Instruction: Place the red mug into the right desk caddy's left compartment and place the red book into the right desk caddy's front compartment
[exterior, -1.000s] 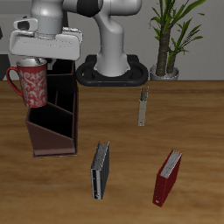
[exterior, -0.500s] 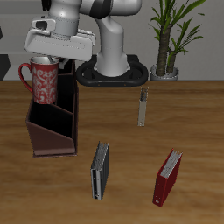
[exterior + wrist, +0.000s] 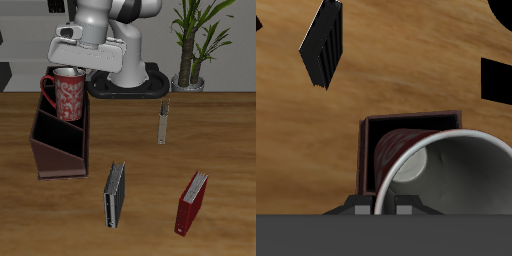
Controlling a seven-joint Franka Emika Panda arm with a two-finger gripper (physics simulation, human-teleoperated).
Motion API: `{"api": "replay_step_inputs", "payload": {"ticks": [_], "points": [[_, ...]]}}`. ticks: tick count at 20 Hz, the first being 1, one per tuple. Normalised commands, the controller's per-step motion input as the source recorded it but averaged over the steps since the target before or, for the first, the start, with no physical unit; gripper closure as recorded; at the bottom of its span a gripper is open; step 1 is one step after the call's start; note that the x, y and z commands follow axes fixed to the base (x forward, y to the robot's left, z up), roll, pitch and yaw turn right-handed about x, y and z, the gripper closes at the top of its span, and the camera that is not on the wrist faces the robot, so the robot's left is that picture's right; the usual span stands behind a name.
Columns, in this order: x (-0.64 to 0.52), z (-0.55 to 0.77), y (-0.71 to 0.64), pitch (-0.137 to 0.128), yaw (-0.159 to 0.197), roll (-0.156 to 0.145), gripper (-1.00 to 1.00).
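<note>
red speckled mug (image 3: 66, 97), maroon caddy (image 3: 58, 150), red book (image 3: 191, 202)

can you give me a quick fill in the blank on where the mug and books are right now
1. The gripper holds the red mug above the ____.
2. The red book lies on the ____.
3. The book beside the red book is dark ____.
4. The mug's inside is ____.

Missing words: caddy; table; grey; white

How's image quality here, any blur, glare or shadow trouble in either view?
Exterior view: sharp, flat even light, no glare, no visible shadows beside the red book and caddy. Wrist view: red mug looms huge and cropped at the frame edge, jaw tips still visible; dark book stays crisp.
</note>
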Motion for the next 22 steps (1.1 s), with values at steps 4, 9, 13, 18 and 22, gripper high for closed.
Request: {"api": "replay_step_inputs", "payload": {"ticks": [4,9,13,18,22], "points": [[0.10,-0.14,-0.07,0.025,-0.029,-0.006,1.00],[0.05,-0.18,-0.10,0.016,-0.034,-0.024,1.00],[0.00,-0.19,0.05,0.018,-0.007,0.009,1.00],[0.02,-0.17,0.05,0.017,-0.017,0.011,1.00],[0.03,-0.07,-0.06,0.013,-0.047,0.004,1.00]]}}
